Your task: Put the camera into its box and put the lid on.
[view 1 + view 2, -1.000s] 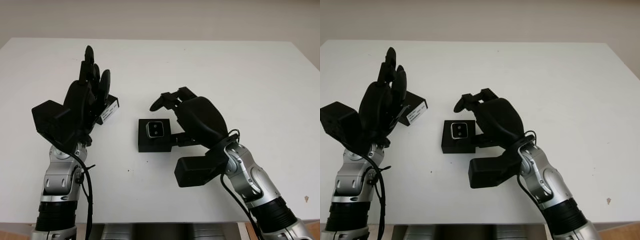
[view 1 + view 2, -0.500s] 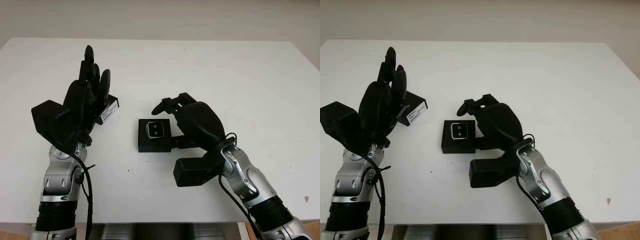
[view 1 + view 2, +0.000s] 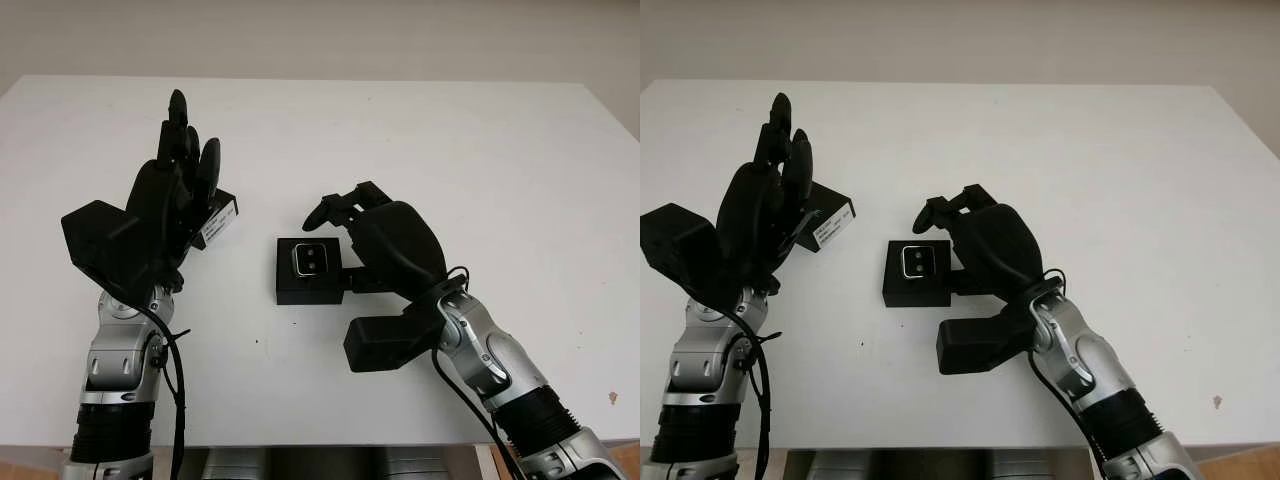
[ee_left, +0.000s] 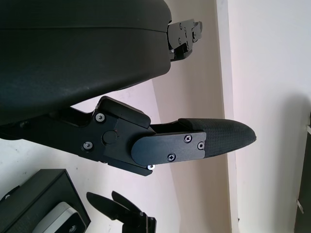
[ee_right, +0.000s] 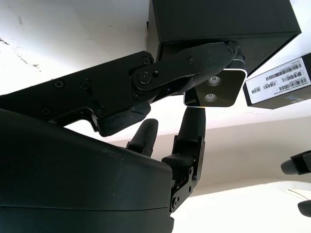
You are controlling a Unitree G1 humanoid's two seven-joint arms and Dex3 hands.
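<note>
Shifted only slightly over the last second: right hand [image 3: 385, 235] now a touch lower beside the box [image 3: 308, 270], thumb drawn in against the box's right side, everything else unmoved. Camera [image 3: 311, 259] already seated in the box, lens face up, roughly centred in the recess. Right hand holding nothing, fingers arched above the far right corner of the box, one finger lying along the box wall in the right wrist view. Left hand [image 3: 170, 195] raised left of the box, released and holding nothing, palm facing in. Lid [image 3: 830, 221], black with a white barcode label, on the table [image 3: 450, 140] left of the box, partly hidden behind the left hand. Probably light, stiff card, likely to slide on the smooth tabletop if nudged; best taken by its two long edges, then lowered level onto the box while steadying the box from the right. Camera lens glass likely fragile, so no pressing down hard.
</note>
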